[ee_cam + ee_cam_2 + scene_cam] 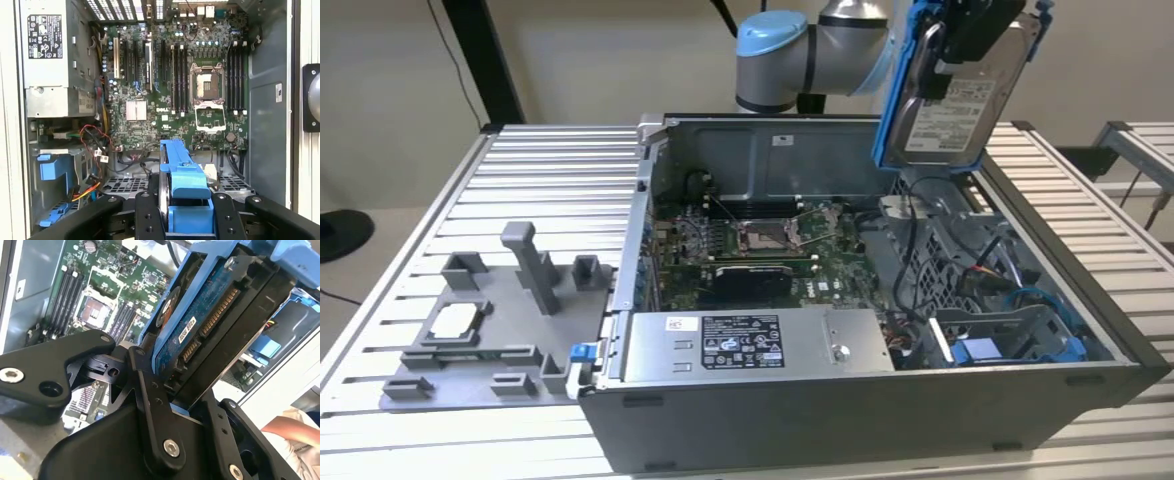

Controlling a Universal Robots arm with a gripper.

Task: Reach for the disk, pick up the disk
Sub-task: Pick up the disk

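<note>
Already got the disk (958, 95) off the deck here: hanging on edge, label facing out, up above the far right corner of the open computer case (854, 420) in the exterior view. Gripper (200, 390) pinching it tight, black fingers (150, 405) clamped across the flat faces, one on the circuit-board side, the other on the label side, blue side rails (185, 180) poking out past them in the first wrist view.

Handling-wise, probably a dense, rigid lump for its size, so no flex to worry about. Smooth metal face looks slippery though, so wanting firm pressure. Best bite looks like exactly this: squeezing the broad faces near the middle, or catching the plastic rails. Would steer clear of the gold connector strip (210, 322) and the bare board, both looking fragile. Drops or knocks against the case wall likely bad news for a drive.

Below it, motherboard (190, 85) and power supply (747, 345) sitting untouched, empty blue bay (1007, 340) at the near right. Grey fixture tray (480, 330) off to the left on the table.
</note>
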